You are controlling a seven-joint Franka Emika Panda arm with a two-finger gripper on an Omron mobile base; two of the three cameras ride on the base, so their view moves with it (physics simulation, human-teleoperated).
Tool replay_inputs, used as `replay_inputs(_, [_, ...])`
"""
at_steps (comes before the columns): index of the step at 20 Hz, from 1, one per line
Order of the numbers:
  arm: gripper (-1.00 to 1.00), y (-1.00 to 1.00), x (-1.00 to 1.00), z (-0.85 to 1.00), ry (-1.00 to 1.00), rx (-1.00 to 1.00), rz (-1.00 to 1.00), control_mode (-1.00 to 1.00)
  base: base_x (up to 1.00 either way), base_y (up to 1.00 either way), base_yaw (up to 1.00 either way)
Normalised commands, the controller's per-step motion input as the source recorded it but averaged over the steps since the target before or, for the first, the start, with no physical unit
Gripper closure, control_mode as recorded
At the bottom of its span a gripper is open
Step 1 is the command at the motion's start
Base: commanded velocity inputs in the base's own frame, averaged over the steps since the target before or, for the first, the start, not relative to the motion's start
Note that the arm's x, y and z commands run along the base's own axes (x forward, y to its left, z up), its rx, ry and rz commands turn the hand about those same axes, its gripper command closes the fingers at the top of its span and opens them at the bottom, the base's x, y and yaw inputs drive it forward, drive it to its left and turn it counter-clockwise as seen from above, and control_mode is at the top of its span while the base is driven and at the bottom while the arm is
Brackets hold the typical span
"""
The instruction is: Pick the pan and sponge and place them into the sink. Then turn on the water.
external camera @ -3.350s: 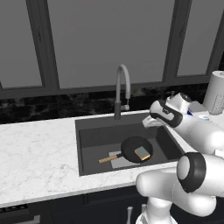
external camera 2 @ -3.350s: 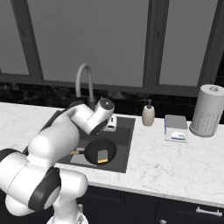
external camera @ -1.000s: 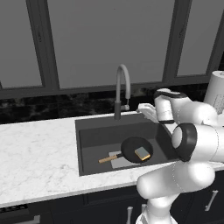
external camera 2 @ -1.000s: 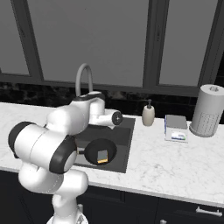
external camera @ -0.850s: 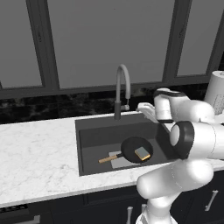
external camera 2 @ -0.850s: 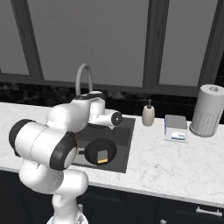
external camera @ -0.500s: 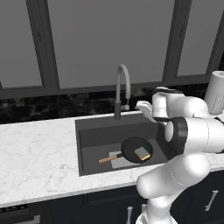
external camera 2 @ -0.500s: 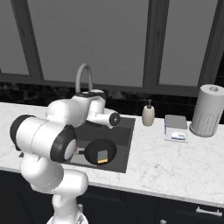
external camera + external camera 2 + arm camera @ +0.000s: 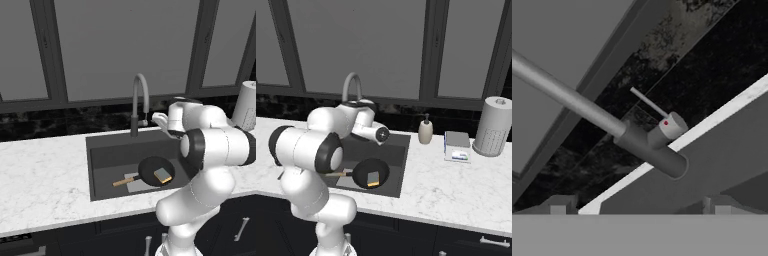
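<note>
Black and round, one pan (image 9: 152,171) lies on the floor of the one dark sink (image 9: 107,155) in the left base view, its wooden handle pointing left, with one yellow sponge (image 9: 163,175) resting inside it toward the right; one arched faucet (image 9: 139,100) rises at the sink's far edge, and the claw (image 9: 156,118) sits just right of the faucet's base, too small there to tell how its fingers stand, while one paper towel roll (image 9: 247,106) stands at the far right. In the right base view the same pan (image 9: 370,173) and sponge (image 9: 373,178) lie in the sink (image 9: 397,145), the faucet (image 9: 351,85) arches behind the arm, and on the marble counter (image 9: 456,185) to the right stand one soap bottle (image 9: 425,131), one white-and-blue scale (image 9: 457,146) and one paper towel roll (image 9: 494,127). In the hand view the two fingertips (image 9: 558,204) stand wide apart and hold nothing, close before the faucet's dark base (image 9: 652,149), whose thin lever (image 9: 648,102) juts from a grey knob marked with a red dot
</note>
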Motion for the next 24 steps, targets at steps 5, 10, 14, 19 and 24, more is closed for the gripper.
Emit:
replay_inputs(5, [-1.00,0.00,0.35,0.00,0.00,0.01,-0.06,-1.00,0.00,0.00,0.00])
replay_inputs(10, [-1.00,0.03,0.21,-0.11,0.00,0.00,-0.03,-1.00,0.00,0.00,0.00])
replay_inputs(14, [-1.00,0.13,0.12,-0.17,0.00,0.00,0.00,-1.00,0.00,0.00,0.00])
replay_inputs(19, [-1.00,0.07,0.18,-0.09,0.01,0.00,0.00,-1.00,0.00,0.00,0.00])
replay_inputs(24, [-1.00,0.00,0.32,0.00,0.06,0.02,0.00,-1.00,0.00,0.00,0.00])
